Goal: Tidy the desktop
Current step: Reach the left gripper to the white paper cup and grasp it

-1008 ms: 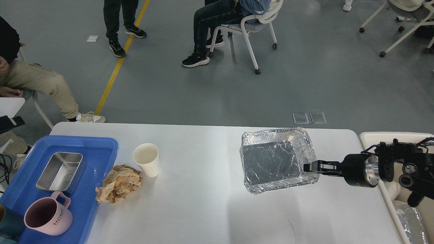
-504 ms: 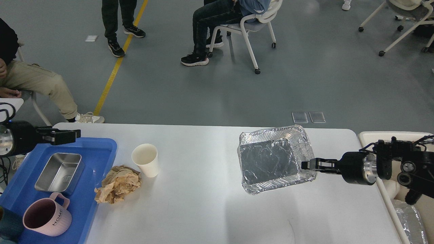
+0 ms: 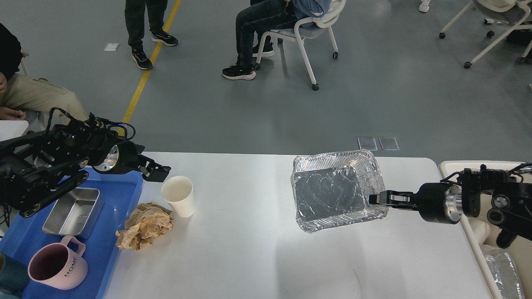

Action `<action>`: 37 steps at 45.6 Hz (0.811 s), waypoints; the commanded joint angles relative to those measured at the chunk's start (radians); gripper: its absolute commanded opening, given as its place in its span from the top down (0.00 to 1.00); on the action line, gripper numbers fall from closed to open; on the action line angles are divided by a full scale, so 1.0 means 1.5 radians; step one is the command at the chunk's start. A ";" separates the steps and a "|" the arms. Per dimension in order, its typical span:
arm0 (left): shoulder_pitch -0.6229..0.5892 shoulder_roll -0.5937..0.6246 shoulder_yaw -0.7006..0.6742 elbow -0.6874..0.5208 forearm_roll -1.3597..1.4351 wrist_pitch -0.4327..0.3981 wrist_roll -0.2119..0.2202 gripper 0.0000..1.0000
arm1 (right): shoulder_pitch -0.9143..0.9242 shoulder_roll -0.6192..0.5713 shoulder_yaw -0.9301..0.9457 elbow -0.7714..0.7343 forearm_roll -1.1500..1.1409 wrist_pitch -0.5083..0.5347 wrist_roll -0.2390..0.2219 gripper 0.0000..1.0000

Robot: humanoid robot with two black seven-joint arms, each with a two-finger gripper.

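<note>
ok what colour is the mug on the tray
The mug is dusty pink, with "HOME" lettered on its side; the tray is blue. Head view shows it best.

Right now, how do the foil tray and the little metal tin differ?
The foil tray is crinkled; the metal tin is smooth. The foil tray is larger, tilted and pinched by the right claw; the tin rests in the blue tray. Both are empty rectangles.

The desktop [image 3: 257,249] is a wide white surface with rounded corners, level, smooth and faintly scuffed. It spreads beneath both grippers, from the left gripper [image 3: 160,171] at its far left corner to the right gripper [image 3: 374,198] near its right edge.
</note>
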 commanded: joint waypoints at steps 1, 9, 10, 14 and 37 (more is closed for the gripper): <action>-0.003 -0.020 0.028 0.017 0.003 0.001 0.000 0.03 | -0.001 -0.002 0.000 0.000 0.000 0.000 0.000 1.00; -0.014 -0.030 0.076 0.030 0.016 0.002 0.000 0.03 | -0.002 -0.005 0.001 0.000 0.000 0.000 0.001 1.00; -0.013 -0.033 0.078 0.033 0.016 0.002 0.000 0.03 | -0.002 -0.005 0.001 0.000 0.000 0.000 0.001 1.00; -0.013 -0.049 0.081 0.051 0.016 0.005 -0.002 0.03 | -0.003 -0.005 0.001 0.000 0.000 -0.001 0.002 1.00; -0.003 -0.112 0.140 0.126 0.008 0.078 -0.009 0.04 | -0.008 -0.009 0.001 -0.001 0.000 -0.004 0.004 1.00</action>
